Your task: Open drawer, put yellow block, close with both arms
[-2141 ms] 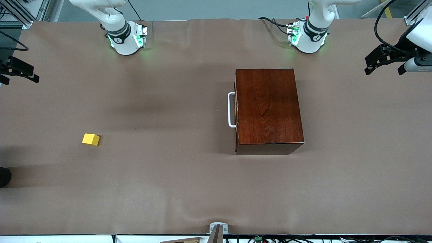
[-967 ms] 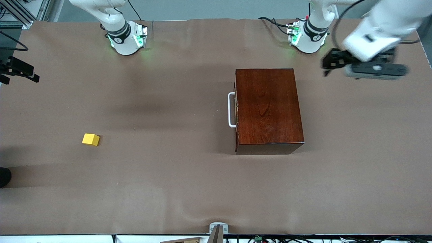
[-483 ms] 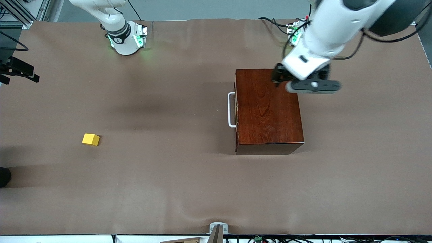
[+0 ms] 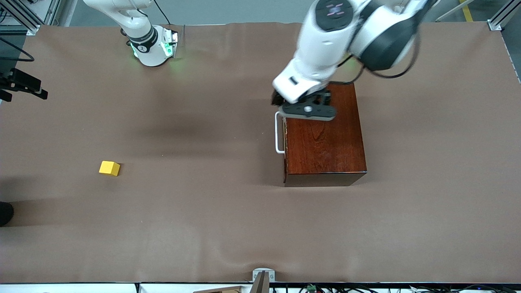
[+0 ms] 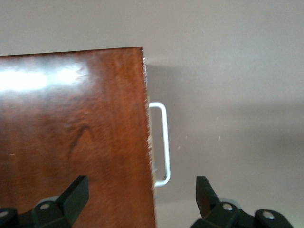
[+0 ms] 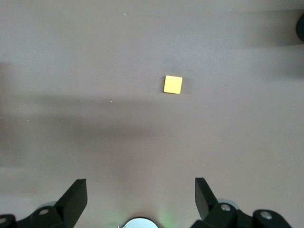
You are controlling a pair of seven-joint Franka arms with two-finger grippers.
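While the left gripper (image 5: 141,202) hangs wide open and empty above the closed drawer (image 4: 284,132) at frame centre, the small bright yellow block (image 4: 109,168) sits lower left; right gripper (image 6: 141,199) likewise open, empty.

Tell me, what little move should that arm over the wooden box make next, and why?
Probably lower the left gripper onto the white handle. The drawer looks fully shut, the open fingers hang above the box's handle edge, and nothing is gripped. The yellow block lies untouched toward the right arm's end, where the right gripper waits, open.
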